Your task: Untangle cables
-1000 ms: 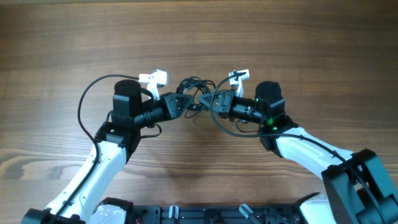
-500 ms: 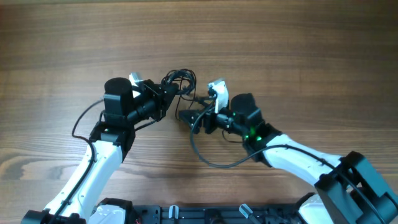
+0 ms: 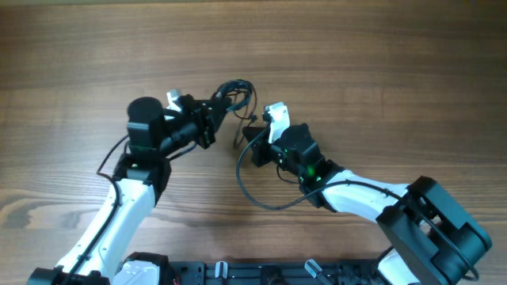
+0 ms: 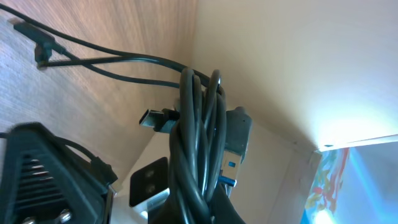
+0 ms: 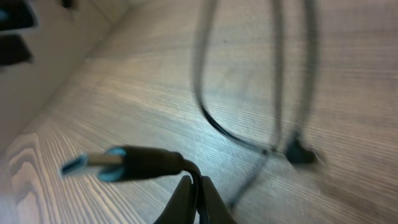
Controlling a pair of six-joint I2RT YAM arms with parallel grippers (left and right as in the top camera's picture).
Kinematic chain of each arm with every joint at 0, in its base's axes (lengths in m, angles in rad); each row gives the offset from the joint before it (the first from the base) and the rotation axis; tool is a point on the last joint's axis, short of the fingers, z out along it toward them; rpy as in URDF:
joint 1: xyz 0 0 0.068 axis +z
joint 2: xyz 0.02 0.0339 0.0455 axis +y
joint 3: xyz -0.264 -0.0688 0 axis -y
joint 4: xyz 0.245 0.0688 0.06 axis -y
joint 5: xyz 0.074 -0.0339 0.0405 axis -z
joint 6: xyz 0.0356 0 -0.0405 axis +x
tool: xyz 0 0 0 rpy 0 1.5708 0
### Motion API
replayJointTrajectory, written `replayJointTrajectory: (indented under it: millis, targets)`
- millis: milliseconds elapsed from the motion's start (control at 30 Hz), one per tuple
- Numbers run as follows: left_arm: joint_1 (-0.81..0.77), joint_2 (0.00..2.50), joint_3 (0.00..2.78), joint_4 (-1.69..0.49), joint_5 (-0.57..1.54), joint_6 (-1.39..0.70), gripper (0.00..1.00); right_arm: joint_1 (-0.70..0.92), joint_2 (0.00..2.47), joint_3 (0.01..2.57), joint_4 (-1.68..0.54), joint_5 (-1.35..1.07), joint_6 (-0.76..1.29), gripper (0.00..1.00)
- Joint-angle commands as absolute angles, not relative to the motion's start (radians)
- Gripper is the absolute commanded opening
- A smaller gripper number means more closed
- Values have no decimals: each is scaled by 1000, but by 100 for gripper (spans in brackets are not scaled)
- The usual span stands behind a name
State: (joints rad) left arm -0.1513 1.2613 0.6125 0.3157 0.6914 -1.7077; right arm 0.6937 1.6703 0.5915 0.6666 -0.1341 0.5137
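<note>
Clamping a bunched loop of thin black cables (image 3: pixel 235 89), the left gripper (image 3: pixel 212 119) is closed on the bundle, which stands up and to the right of its jaws in the overhead view. From the left wrist camera, the same cables (image 4: pixel 198 118) fill the middle of the frame as several strands doubled over one another. A blue-tongued USB plug (image 4: pixel 235 155) hangs against the right side of the bunch, and a second dark plug (image 4: pixel 155 118) juts out on its left. Two strands leave the bunch toward the upper left and hang above the wooden table (image 4: pixel 93 106), where a small plug end (image 4: pixel 41 55) dangles.

Just to the right and a little lower, the right gripper (image 3: pixel 252 142) is also closed. Its wrist camera shows the fingers (image 5: pixel 183 196) pressed together at the bottom edge, pinching one cord just behind its USB plug (image 5: pixel 134 165). That plug points left above the wood, its tip pale. Beyond it, blurred strands climb out of the top of the frame, and another small plug end (image 5: pixel 301 154) hangs above the table.

Both grippers sit near each other but apart, close to the table's middle. A thicker black supply wire (image 3: pixel 249 190) sags in a loop below the right arm.
</note>
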Motion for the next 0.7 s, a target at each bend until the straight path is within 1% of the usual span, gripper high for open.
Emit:
replayJointTrajectory:
  millis: [0, 67, 100, 133, 200, 233, 267, 300, 400, 433, 467, 533, 667]
  targets:
    - [-53, 1259, 619, 325, 820, -1449, 4, 622, 1641, 595, 622, -172, 583, 32]
    - [-15, 1259, 619, 324, 903, -1246, 4, 574, 1609, 595, 574, -245, 584, 54]
    - [-3, 1259, 619, 324, 950, -1126, 4, 540, 1587, 595, 548, -322, 585, 66]
    - [1, 1259, 619, 320, 1010, -993, 4, 492, 1563, 595, 528, -432, 609, 75]
    - [0, 1259, 619, 313, 1121, -756, 4, 396, 1538, 595, 538, -679, 771, 92]
    - [-4, 1259, 619, 295, 1139, -687, 4, 360, 1538, 595, 554, -775, 859, 98]
    - [-9, 1259, 619, 254, 1137, -625, 4, 316, 1539, 595, 561, -887, 965, 100]
    - [-14, 1259, 619, 228, 1137, -593, 4, 310, 1539, 595, 564, -918, 1034, 100]
    - [-52, 1259, 619, 200, 1137, -529, 4, 336, 1539, 595, 593, -926, 1237, 100]
    - [-64, 1259, 619, 194, 1137, -512, 4, 342, 1539, 595, 625, -926, 1280, 100]
    - [-80, 1259, 619, 181, 1137, -490, 4, 344, 1539, 595, 700, -924, 1368, 100]
    - [-91, 1259, 619, 163, 1132, -469, 4, 344, 1539, 595, 791, -921, 1468, 100]
    - [-95, 1259, 619, 159, 1133, -466, 4, 345, 1539, 595, 868, -892, 1605, 99]
